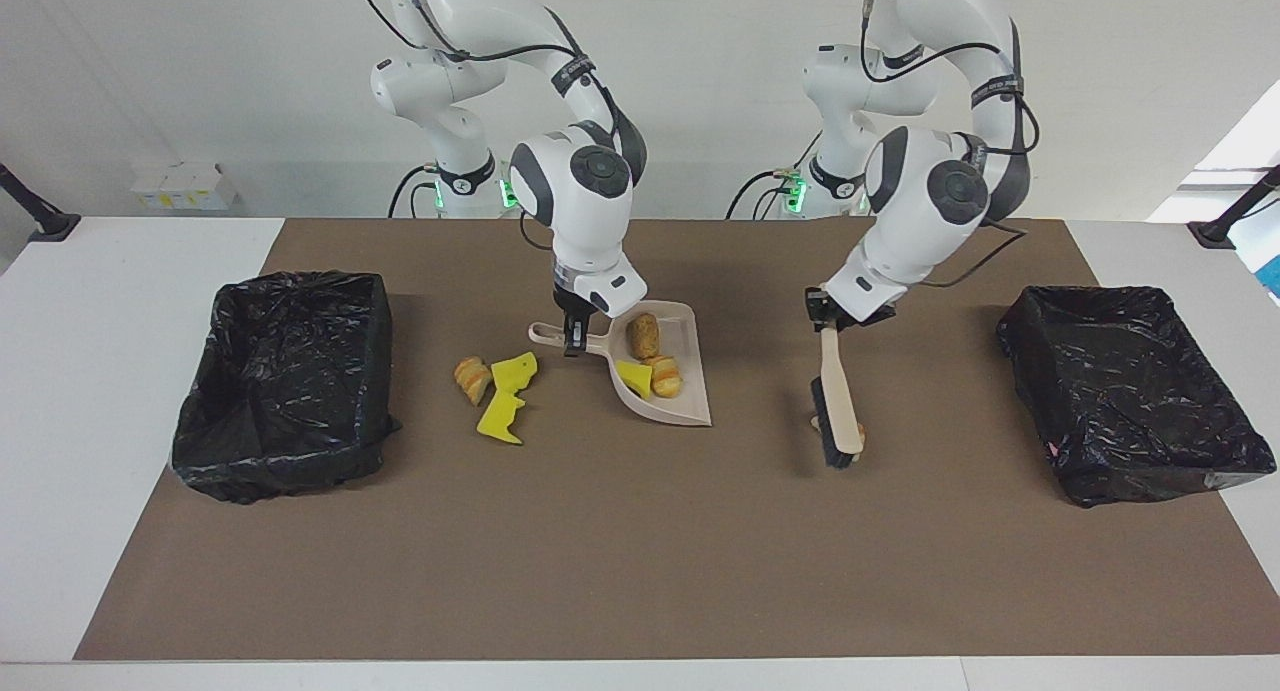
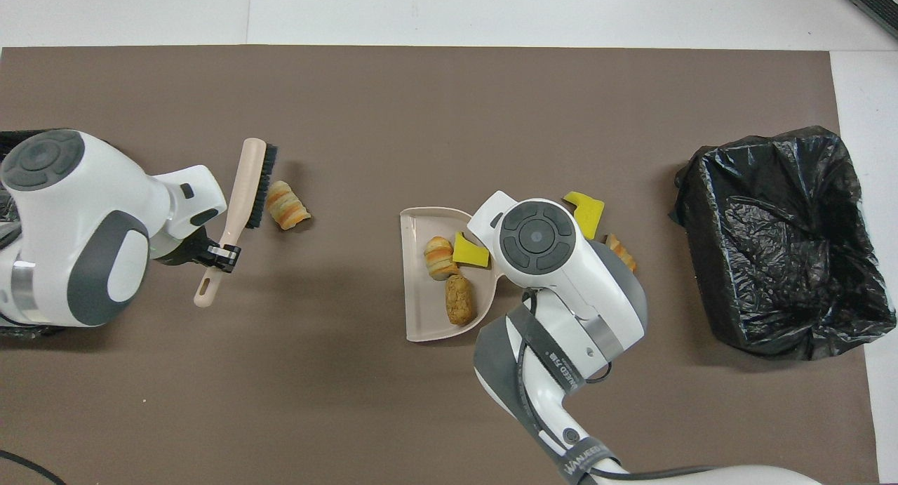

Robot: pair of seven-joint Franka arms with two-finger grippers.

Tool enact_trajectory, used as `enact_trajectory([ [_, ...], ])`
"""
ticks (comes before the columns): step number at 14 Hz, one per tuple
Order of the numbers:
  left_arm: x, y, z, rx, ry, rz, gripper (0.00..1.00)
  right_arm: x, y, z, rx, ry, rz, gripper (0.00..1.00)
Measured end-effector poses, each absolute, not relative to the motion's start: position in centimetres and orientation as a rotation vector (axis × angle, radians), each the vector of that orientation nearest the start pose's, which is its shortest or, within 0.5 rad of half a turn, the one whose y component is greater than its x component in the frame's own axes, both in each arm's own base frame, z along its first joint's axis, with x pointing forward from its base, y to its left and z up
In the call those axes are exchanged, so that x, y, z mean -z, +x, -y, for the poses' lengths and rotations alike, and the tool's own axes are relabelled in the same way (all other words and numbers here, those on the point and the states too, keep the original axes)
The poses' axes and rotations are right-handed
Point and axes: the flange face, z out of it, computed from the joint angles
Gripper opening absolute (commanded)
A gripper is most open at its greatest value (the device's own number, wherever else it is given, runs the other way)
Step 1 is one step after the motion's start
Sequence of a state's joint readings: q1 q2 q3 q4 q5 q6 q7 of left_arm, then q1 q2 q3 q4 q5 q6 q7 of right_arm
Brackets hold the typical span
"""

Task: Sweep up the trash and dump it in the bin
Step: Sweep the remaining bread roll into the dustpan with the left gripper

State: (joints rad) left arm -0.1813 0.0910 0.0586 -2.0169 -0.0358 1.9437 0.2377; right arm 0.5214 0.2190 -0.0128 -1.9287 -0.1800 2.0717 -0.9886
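1. On the brown mat covering the counter (image 1: 640, 571), a beige dustpan (image 1: 678, 399) lies flat near the middle, its mouth turned toward the left arm's end.
2. Inside the dustpan sit three scraps: a brown roll (image 1: 643, 336), a striped roll (image 1: 665, 376) and a small yellow sponge piece (image 1: 635, 377).
3. The right tool (image 1: 574, 343) is clamped shut on the dustpan's handle, coming down onto it from above.
4. Beside the dustpan, toward the right arm's end, lie a jagged yellow sponge piece (image 1: 506, 396) and a small roll (image 1: 472, 379), close together on the mat.
5. The left tool (image 1: 828, 319) has its fingers closed on the handle of a beige hand brush (image 1: 836, 403), which slopes down with its dark bristles above the mat.
6. A striped loose roll (image 2: 286, 204) lies just beside the bristles, on the side toward the dustpan; from the facing view the brush hides most of it.
7. One black-lined bin (image 1: 285, 381) stands at the right arm's end of the counter.
8. A second black-lined bin (image 1: 1130, 391) stands at the left arm's end, well apart from the scraps.
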Motion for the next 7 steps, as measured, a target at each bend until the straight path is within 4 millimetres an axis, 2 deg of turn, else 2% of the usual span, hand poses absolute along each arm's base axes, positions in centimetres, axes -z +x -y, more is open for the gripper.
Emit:
enact_trajectory([
  [2, -39.0, 55.4, 2.9, -0.263, -3.073, -0.661, 0.0, -37.0, 52.5, -28.2, 0.168, 2.102, -2.143, 0.0],
  [3, -38.6, 55.7, 1.9, -0.257, -3.056, -0.734, 0.0, -37.0, 52.5, -28.2, 0.168, 2.102, -2.143, 0.0],
  [5, -37.8, 55.9, 1.7, -0.261, -3.028, -0.861, 0.0, -37.0, 52.5, -28.2, 0.168, 2.103, -2.143, 0.0],
  [7, -36.9, 55.5, 1.7, -0.293, -3.017, -0.917, 0.0, -37.0, 52.5, -28.2, 0.168, 2.103, -2.143, 0.0],
])
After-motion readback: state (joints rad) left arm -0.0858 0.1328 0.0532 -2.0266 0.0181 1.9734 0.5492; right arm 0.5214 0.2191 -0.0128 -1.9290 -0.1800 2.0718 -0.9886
